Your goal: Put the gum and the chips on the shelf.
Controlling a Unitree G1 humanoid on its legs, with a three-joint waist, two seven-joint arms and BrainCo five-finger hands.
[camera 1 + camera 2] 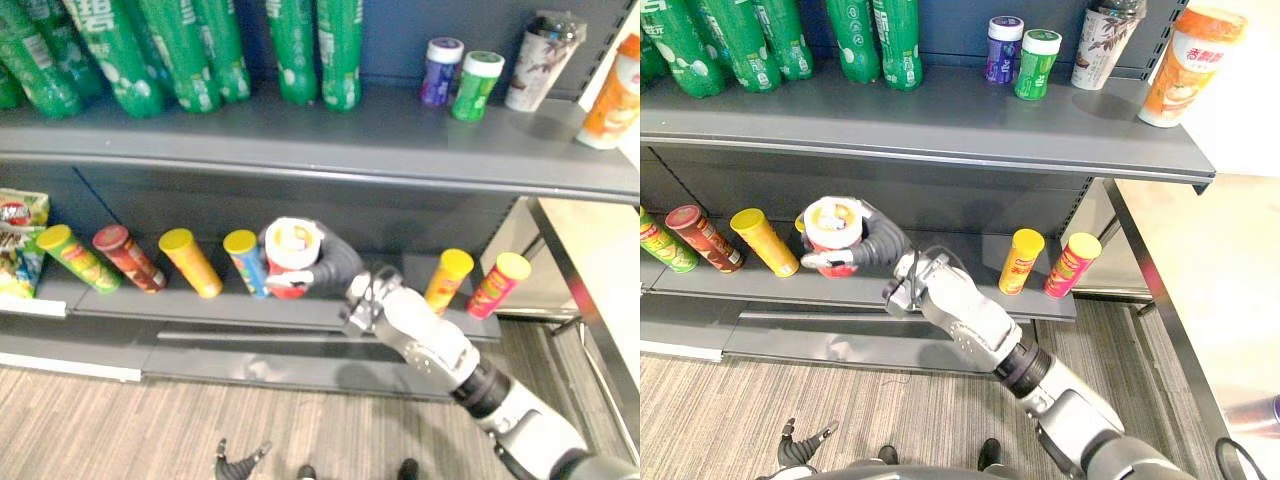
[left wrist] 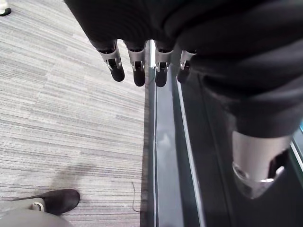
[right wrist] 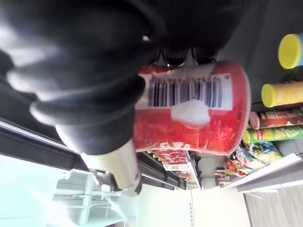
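My right hand [image 1: 335, 268] is shut on a red chips can [image 1: 292, 255] with a white lid, its fingers curled round the can's body [image 3: 199, 113]. It holds the can tilted just above the lower shelf [image 1: 200, 305], between a blue can [image 1: 243, 260] and a yellow can [image 1: 448, 278]. Two gum bottles, one purple [image 1: 441, 70] and one green [image 1: 477, 85], stand on the upper shelf [image 1: 330, 140]. My left hand [image 2: 137, 66] hangs low by the floor with its fingers straight and holds nothing.
Several chip cans [image 1: 190, 262] stand in a row on the lower shelf, with snack bags [image 1: 18, 240] at its left end. Green bottles [image 1: 300, 50] and cups [image 1: 545, 60] stand on the upper shelf. A wooden counter [image 1: 600, 260] is at the right. A person's shoe [image 2: 52, 202] rests on the floor.
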